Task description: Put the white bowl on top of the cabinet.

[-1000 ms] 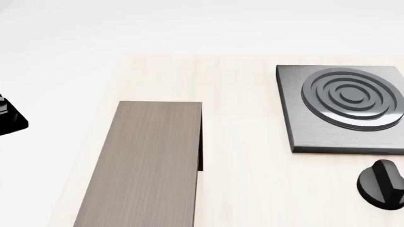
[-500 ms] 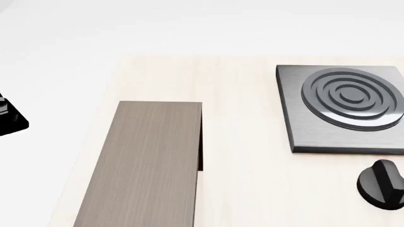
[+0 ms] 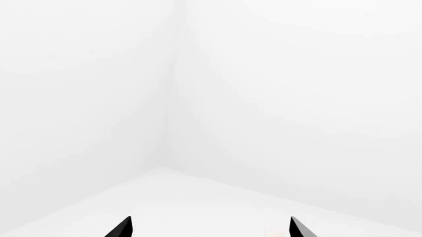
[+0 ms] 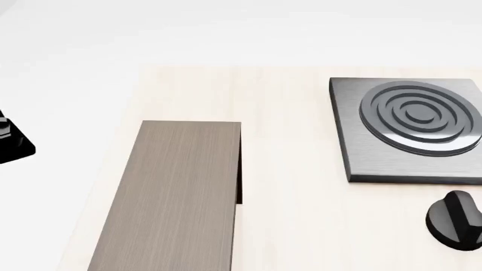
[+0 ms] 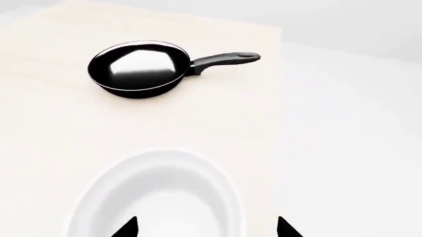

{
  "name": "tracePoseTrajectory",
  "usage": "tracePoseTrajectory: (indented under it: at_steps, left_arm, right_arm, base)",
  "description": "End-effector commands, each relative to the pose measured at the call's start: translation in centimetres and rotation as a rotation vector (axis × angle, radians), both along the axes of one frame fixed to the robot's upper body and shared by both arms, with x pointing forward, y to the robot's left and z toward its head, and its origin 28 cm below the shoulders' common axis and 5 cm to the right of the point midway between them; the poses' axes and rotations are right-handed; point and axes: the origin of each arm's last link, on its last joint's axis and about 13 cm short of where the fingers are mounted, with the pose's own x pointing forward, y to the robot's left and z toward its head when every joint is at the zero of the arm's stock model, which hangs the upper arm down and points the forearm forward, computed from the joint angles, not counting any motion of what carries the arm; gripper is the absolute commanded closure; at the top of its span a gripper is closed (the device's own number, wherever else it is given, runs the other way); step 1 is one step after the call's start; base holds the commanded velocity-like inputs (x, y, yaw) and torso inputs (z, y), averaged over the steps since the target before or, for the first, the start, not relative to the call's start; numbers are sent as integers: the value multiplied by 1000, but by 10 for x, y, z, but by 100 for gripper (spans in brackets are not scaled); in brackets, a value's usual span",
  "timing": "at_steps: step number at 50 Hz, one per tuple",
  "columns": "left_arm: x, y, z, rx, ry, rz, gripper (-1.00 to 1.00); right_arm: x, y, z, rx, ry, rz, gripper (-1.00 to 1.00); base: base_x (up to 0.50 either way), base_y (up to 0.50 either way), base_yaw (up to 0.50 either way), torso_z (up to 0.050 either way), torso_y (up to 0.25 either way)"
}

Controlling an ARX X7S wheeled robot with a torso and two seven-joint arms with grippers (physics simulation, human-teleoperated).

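Observation:
The white bowl (image 5: 158, 197) shows only in the right wrist view, standing on the pale wooden table just below my right gripper (image 5: 207, 229). That gripper is open and empty; one fingertip is over the bowl's inside, the other past its rim. The cabinet (image 4: 177, 197), with a flat grey-brown wood-grain top, lies lengthwise at the table's left in the head view. My left gripper (image 3: 209, 228) is open and empty, facing bare white walls. The bowl is out of the head view.
A black frying pan (image 5: 138, 66) lies beyond the bowl, handle towards the table edge. A dark-grey stove plate (image 4: 410, 130) with concentric rings sits at the back right. A black part of my left arm (image 4: 11, 144) shows at the head view's left edge.
The black part of my left arm at the head view's left edge has shifted very slightly downward. Nothing else has moved.

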Motion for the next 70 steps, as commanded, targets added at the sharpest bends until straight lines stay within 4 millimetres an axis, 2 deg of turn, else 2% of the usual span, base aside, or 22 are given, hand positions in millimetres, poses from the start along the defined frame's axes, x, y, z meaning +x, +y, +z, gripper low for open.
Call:
tracePoseTrajectory:
  at_steps: [1, 14, 22, 40, 70]
  left_arm:
    - [-1, -1, 1, 2, 2, -1, -100]
    - [-1, -1, 0, 3, 3, -1, -100]
    - [0, 1, 1, 1, 2, 5, -100]
    - [0, -1, 0, 4, 5, 0, -100]
    - [0, 0, 0, 6, 6, 5, -100]
  right_arm:
    - [-4, -8, -7, 43, -19, -30, -100]
    - [-7, -13, -10, 84, -76, -37, -100]
    - [-3, -17, -18, 112, -115, -38, -100]
    - [2, -29, -20, 154, -160, -57, -100]
    - [15, -43, -43, 178, -82, -95, -100]
  base:
    - [0, 0, 0, 0, 0]
    - [0, 0, 0, 0, 0]
    - [0, 0, 0, 0, 0]
    - [0, 0, 0, 0, 0]
    - [0, 0, 0, 0, 0]
